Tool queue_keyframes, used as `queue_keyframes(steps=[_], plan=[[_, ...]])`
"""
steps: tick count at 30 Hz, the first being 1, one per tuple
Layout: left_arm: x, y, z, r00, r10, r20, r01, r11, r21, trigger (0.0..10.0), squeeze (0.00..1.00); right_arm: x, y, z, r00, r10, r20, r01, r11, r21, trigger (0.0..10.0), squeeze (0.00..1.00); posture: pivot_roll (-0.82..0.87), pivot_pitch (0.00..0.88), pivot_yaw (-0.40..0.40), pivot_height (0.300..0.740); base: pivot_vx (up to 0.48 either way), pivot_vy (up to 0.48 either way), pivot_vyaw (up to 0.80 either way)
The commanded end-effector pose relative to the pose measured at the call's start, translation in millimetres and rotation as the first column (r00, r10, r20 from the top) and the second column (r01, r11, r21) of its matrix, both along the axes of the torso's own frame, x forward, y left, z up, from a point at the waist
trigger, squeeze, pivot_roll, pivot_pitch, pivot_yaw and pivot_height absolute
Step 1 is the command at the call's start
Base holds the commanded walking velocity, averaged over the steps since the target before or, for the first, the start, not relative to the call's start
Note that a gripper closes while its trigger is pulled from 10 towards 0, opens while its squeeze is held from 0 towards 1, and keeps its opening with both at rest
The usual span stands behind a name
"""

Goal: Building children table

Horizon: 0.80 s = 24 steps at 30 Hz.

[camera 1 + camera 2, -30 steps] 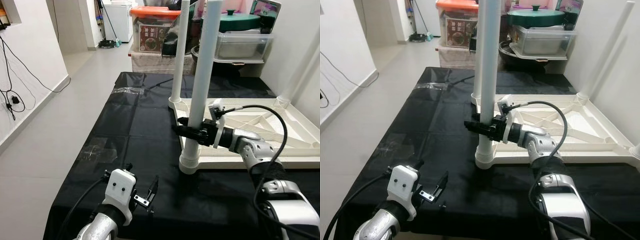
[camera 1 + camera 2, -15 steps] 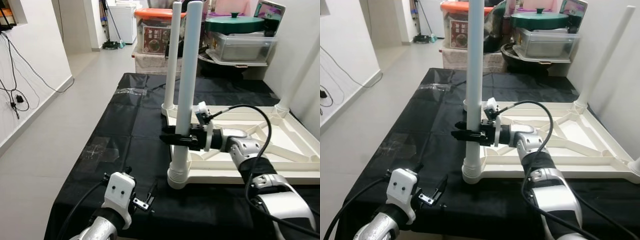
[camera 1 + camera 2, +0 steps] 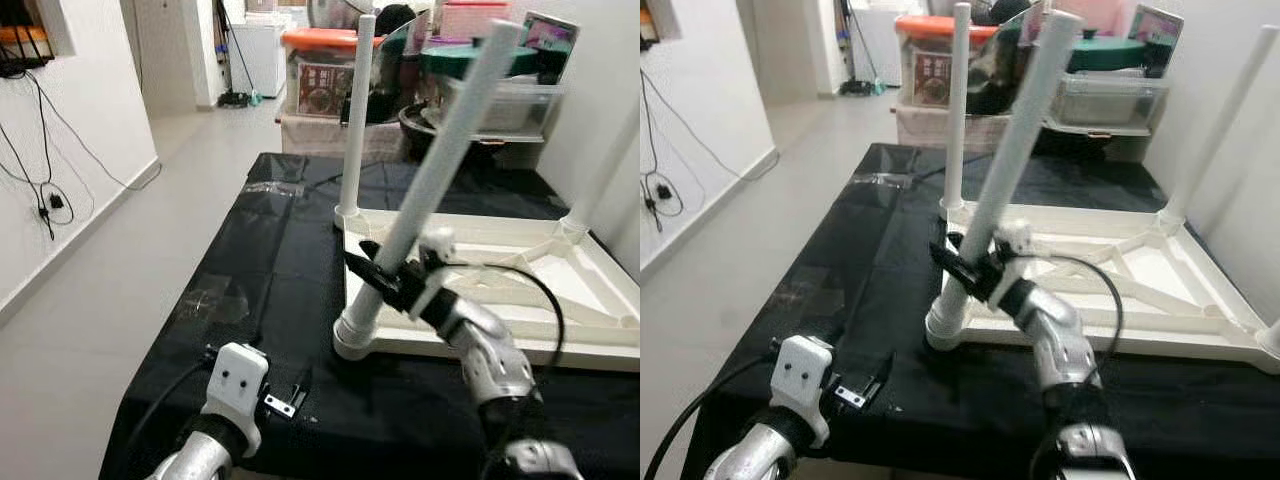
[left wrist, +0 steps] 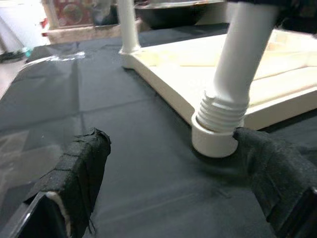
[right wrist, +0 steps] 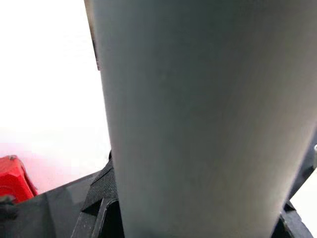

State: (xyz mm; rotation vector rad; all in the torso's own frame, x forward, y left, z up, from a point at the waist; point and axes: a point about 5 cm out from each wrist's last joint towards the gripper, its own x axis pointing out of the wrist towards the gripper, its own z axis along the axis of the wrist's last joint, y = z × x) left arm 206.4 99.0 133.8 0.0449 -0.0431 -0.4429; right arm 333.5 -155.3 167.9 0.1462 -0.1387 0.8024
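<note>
White table leg (image 3: 430,190); cream upturned tabletop (image 3: 590,300). Black cloth (image 3: 270,250) over the worktop. Black fingers (image 4: 74,168), white wrist block on the left pincer (image 3: 285,395). Black right pincer (image 3: 385,283) on a silver arm. Orange lid (image 3: 335,40), green lid (image 3: 1115,50) past the worktop's far edge.

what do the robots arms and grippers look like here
Both arms are jointed silver metal with black cables looping along them. The left gripper sits on a white blocky wrist housing with two small dark dots; its two long black fingers have frayed black fabric pads. The right gripper is black behind a white collar, with matching padding.
</note>
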Motion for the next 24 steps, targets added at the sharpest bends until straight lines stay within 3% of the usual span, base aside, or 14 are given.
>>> queue_keyframes(steps=[1,6,8,10,18,19,21,24], plan=[[0.6,0.6,-2.9,1.000,0.000,-0.012,0.000,1.000,0.003,10.0,0.00,-1.4,-4.5,-4.0,1.000,-0.025,-0.018,0.025,1.000,-0.007,0.0,0.00,0.16,0.000,-0.027,0.740,0.000,0.000,0.00],[1.0,0.7,-2.5,1.000,0.002,-0.010,-0.002,1.000,0.006,10.0,0.00,-10.3,7.3,-13.7,0.997,0.061,-0.043,-0.063,0.997,-0.033,0.0,0.00,0.16,0.000,-0.030,0.740,0.000,0.000,0.00],[1.0,1.0,-2.2,1.000,0.004,-0.009,-0.004,1.000,0.005,10.0,0.00,-8.2,9.9,-12.5,0.997,0.076,-0.032,-0.077,0.996,-0.052,0.0,0.00,0.16,0.000,-0.030,0.740,0.000,0.000,0.00],[0.5,1.0,-0.9,1.000,0.006,-0.006,-0.006,1.000,0.004,10.0,0.00,-7.5,20.3,-7.0,0.986,0.165,-0.035,-0.168,0.981,-0.096,0.0,0.00,0.16,0.007,-0.035,0.740,0.000,0.000,0.00],[-1.1,-0.2,0.9,1.000,0.004,-0.003,-0.004,1.000,0.001,10.0,0.00,-1.0,33.6,-4.3,0.961,0.267,-0.072,-0.275,0.951,-0.140,0.0,0.00,0.16,0.019,-0.043,0.740,0.000,0.000,0.00],[-3.4,-2.1,2.8,1.000,0.001,-0.001,-0.001,1.000,-0.001,10.0,0.00,6.2,43.9,-2.7,0.927,0.361,-0.104,-0.374,0.913,-0.161,0.0,0.00,0.18,0.038,-0.063,0.740,0.000,0.000,0.00],[-3.4,-2.1,2.8,1.000,0.001,-0.001,-0.001,1.000,-0.001,10.0,0.00,6.2,43.9,-2.7,0.927,0.361,-0.104,-0.374,0.913,-0.161,0.0,0.00,0.18,0.038,-0.063,0.740,0.000,0.000,0.00],[-7.5,-4.7,6.0,1.000,-0.001,0.004,0.001,1.000,-0.003,10.0,0.00,14.3,58.5,2.5,0.870,0.471,-0.145,-0.489,0.860,-0.145,0.0,0.00,0.19,0.062,-0.078,0.740,0.000,0.000,0.00]])
